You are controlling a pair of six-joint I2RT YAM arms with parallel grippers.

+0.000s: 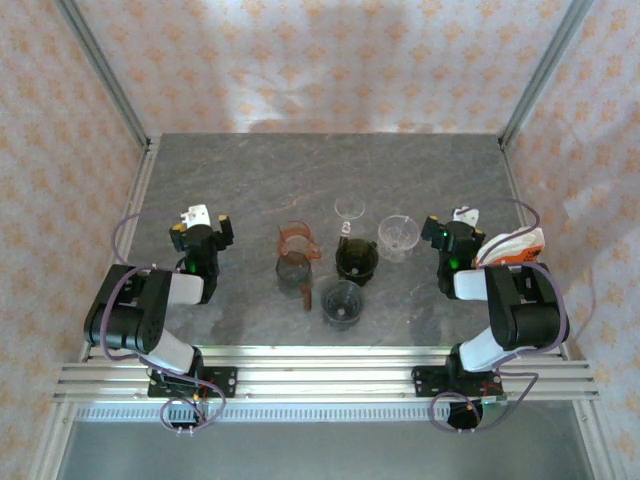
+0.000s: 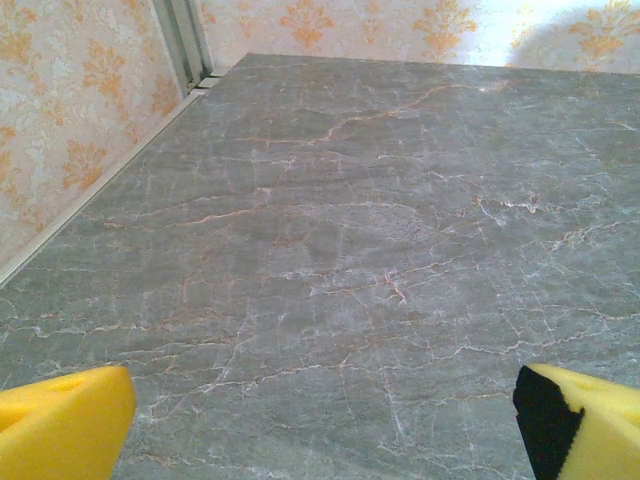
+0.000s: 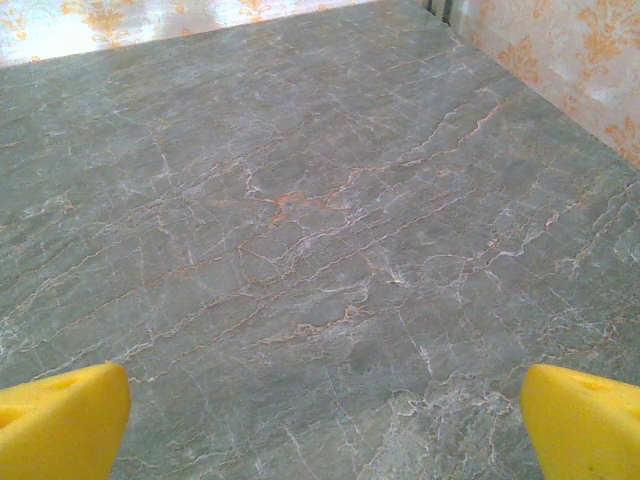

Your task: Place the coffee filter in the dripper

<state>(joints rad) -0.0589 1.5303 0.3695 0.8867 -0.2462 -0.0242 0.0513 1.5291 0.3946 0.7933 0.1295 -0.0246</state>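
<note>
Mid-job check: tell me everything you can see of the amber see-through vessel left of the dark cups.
The amber vessel looks like tinted clear plastic or glass. Its wide, roughly round rim faces up, and a separate smoky grey vessel stands right in front of it. An amber, handle-like piece juts from its side toward the right. It stands on the table, left of the dark cups and seemingly apart from them. Nothing grips it. Its contents are too small to make out.
</note>
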